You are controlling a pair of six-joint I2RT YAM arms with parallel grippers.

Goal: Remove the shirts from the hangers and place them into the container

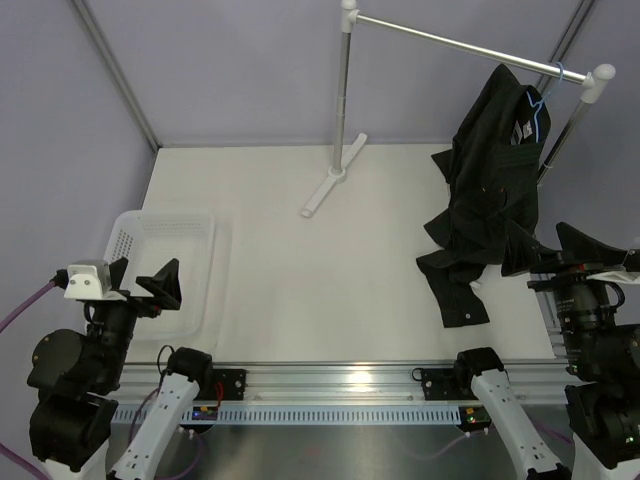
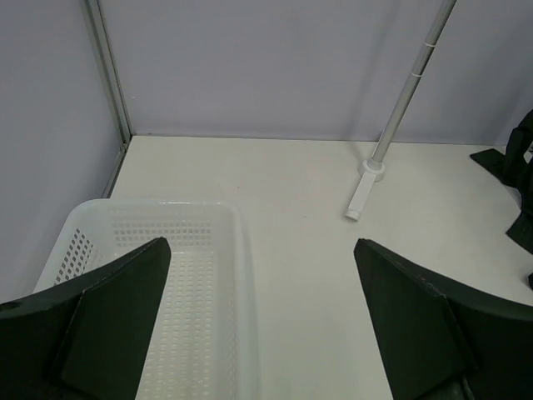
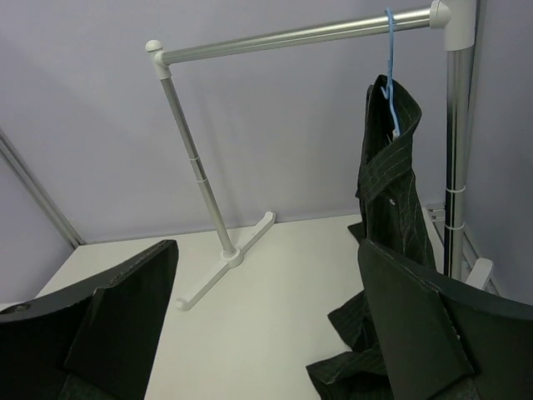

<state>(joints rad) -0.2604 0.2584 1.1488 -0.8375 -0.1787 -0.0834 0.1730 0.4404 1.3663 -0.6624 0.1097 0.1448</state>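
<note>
We log: shirt (image 1: 490,190) hangs long-axis vertical on hanger (image 1: 540,105), directly ahead of nearer right arm (image 1: 590,310), jaws gaping; left arm (image 1: 110,320), jaws likewise gaping, by basket (image 1: 208,250).

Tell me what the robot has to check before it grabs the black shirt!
1. The shirt hangs on the blue hanger, its bottom lying on the table: ok.
2. Its hook sits over the rail: ok.
3. The right hand is open, holding nothing: ok.
4. The left hand is open, holding nothing: ok.
5. The basket has room inside: ok.
6. The shirt is open at the front: cannot tell.
</note>
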